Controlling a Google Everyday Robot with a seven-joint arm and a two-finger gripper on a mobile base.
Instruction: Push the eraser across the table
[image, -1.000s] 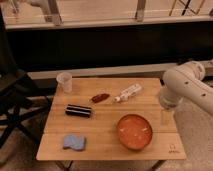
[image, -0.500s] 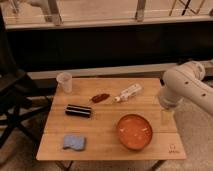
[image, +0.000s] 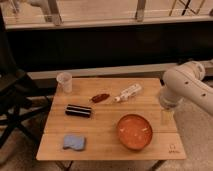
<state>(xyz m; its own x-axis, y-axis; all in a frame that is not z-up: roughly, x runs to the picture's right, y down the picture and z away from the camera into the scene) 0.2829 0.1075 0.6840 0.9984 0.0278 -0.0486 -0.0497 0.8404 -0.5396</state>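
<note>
**While the eraser (image: 78, 110) lies at the left, the gripper (image: 167, 116) hangs at the right edge**

Where the table (image: 105, 122) begins on the left of the view, a clear cup (image: 64, 81) stands at the far corner. The eraser lies just in front of it on the left half, and a blue pad (image: 74, 142) sits near the front edge. The eraser's long axis runs along the table's length, tipped only slightly, so its short right end faces the arm. Toward the middle lie a red thing (image: 100, 97) and a white bottle (image: 128, 92), both farther back than the eraser. Further right an orange bowl (image: 135, 131) fills the front part of the top, roughly between eraser and gripper. At the right edge the gripper hangs below the white arm (image: 187, 87), pointing down, just beside the rim and well apart from the eraser. Its fingers stand wide, holding nothing and touching nothing that shows.

So the eraser lies leftward of the fingers, across most of the top. In my judgement the reach should pass behind the bowl and in front of the red thing. A push on the short right end would send the eraser lengthwise, while a push on a long side would send it across the width.
</note>
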